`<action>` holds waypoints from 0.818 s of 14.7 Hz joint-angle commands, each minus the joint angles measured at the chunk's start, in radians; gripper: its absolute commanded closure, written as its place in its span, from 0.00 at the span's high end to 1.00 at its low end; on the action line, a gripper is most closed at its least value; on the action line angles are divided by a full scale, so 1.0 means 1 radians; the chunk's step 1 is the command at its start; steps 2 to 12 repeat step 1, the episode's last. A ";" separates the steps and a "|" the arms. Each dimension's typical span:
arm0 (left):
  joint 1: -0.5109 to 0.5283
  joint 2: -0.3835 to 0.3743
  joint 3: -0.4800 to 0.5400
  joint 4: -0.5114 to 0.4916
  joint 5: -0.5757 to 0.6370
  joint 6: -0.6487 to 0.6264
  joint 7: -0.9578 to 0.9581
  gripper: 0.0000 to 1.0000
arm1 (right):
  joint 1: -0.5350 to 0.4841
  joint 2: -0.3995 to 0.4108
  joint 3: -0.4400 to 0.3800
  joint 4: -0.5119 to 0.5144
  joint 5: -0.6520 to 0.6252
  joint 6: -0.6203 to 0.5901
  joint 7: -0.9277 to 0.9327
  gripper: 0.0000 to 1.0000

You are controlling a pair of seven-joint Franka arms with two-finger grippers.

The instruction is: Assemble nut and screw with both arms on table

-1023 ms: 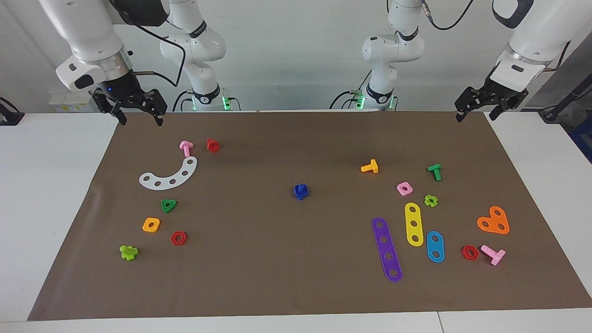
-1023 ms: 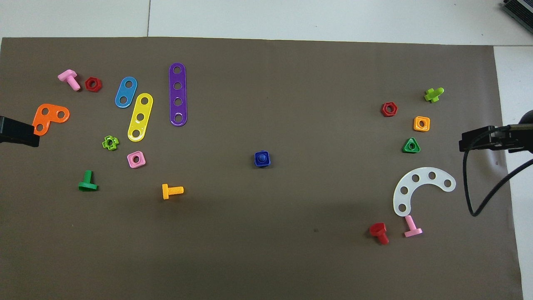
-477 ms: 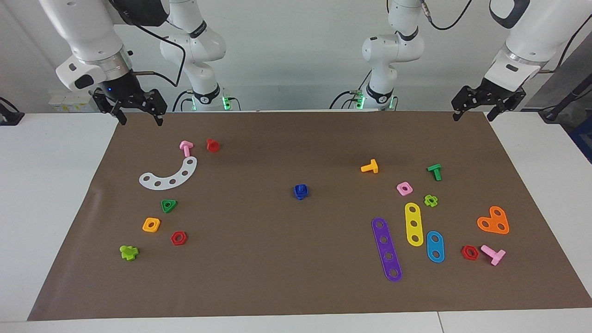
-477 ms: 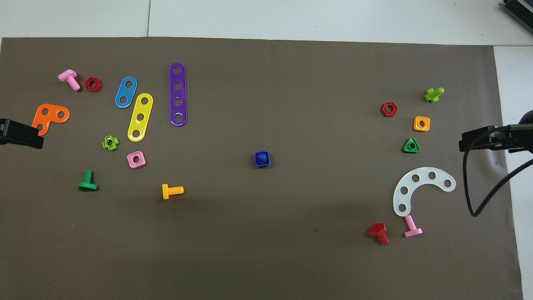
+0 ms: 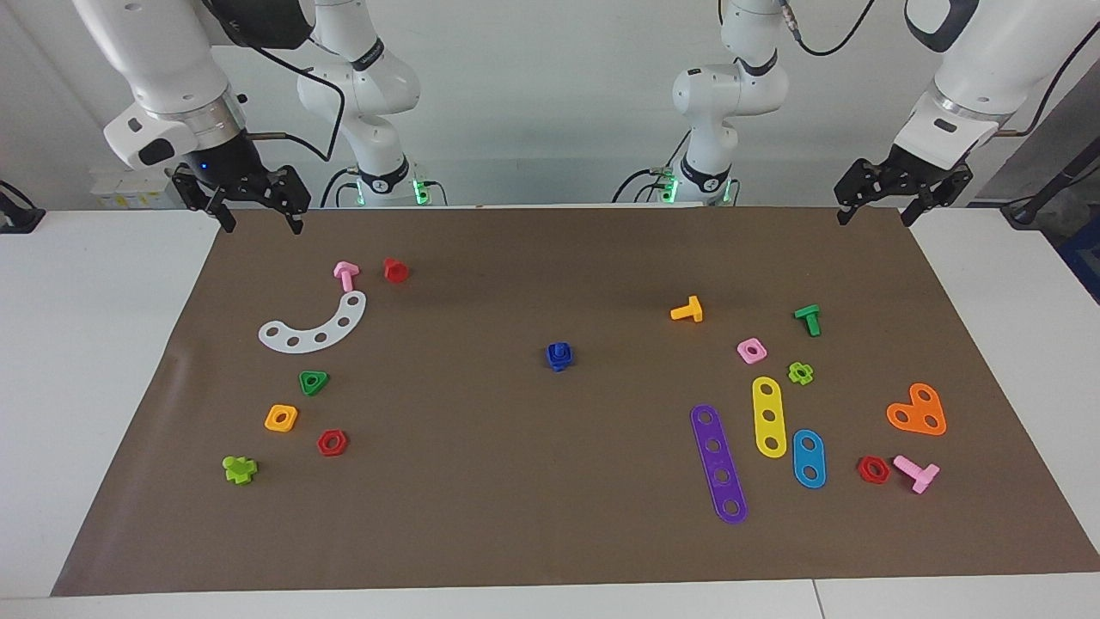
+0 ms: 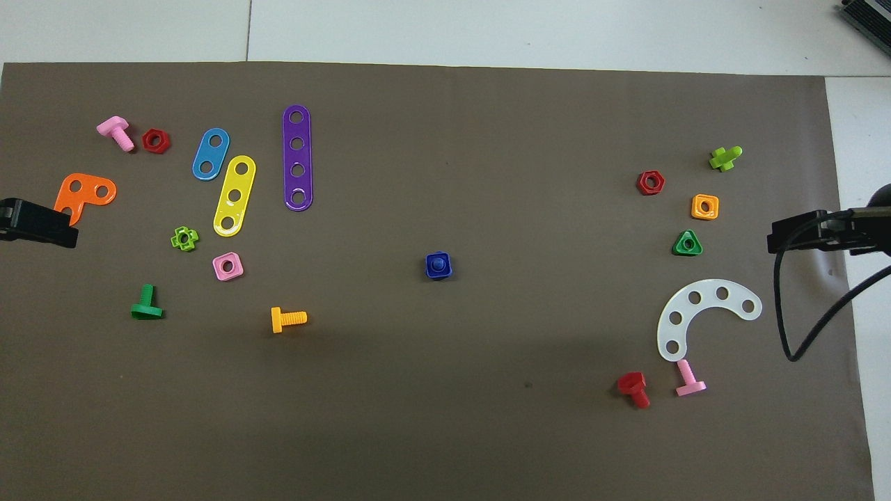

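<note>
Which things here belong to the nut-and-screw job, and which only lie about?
Job: nut with the screw in it, mid-mat; left gripper, right gripper, both raised, open.
Lying about: pink nut, orange nut, purple strip, white arc.

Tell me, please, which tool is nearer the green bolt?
Left. The left tool hangs over the mat edge at the green bolt's end; the right tool waits at the opposite end.

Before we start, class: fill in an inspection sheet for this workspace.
Surface: white table, brown mat.
Job's things: blue nut with screw standing in it, mid-mat.
Clutter: coloured toy bolts, nuts, strips toward both ends.
Grippers: left tool and right tool open, raised over the mat's short ends by the robots.
Cables: black cable at right arm.
Surroundings: two more robot arms beyond the table.
</note>
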 commanded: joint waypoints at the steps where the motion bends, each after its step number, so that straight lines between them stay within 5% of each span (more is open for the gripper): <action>1: -0.007 0.011 0.004 0.027 -0.001 -0.015 0.012 1.00 | -0.001 -0.014 -0.002 -0.004 0.004 -0.014 -0.024 1.00; 12: -0.007 0.011 0.004 0.027 -0.001 -0.015 0.012 1.00 | -0.001 -0.014 -0.002 -0.004 0.004 -0.014 -0.024 1.00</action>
